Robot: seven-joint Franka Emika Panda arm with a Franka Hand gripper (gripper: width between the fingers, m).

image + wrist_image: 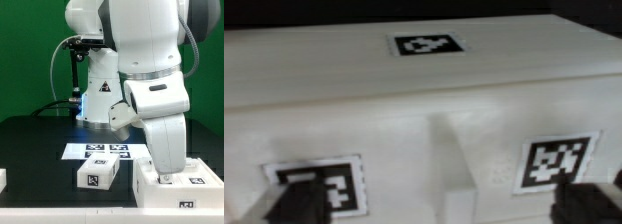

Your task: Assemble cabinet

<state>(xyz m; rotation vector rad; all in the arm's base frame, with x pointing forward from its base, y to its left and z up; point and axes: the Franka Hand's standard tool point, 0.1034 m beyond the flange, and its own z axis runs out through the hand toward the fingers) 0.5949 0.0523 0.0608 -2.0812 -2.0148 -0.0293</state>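
Bright light is washing the cabinet (402, 110) pale — the wrist view is blurring softly, the black table (30, 140) is reading dim.

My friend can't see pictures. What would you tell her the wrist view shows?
A big white cabinet fills the picture, with three black-and-white square tags on its panels. The gripper hangs open close to it, its two dark fingers spread wide apart.

Black bench (40, 150) across the lower half of the exterior view; marker board (95, 151) lying flat at lower centre; small white tagged block (100, 176) just below the board in the frame; cabinet (182, 190) resting at lower right; a white part (3, 180) cut off by the lower left edge; robot base (98, 105) standing at centre.
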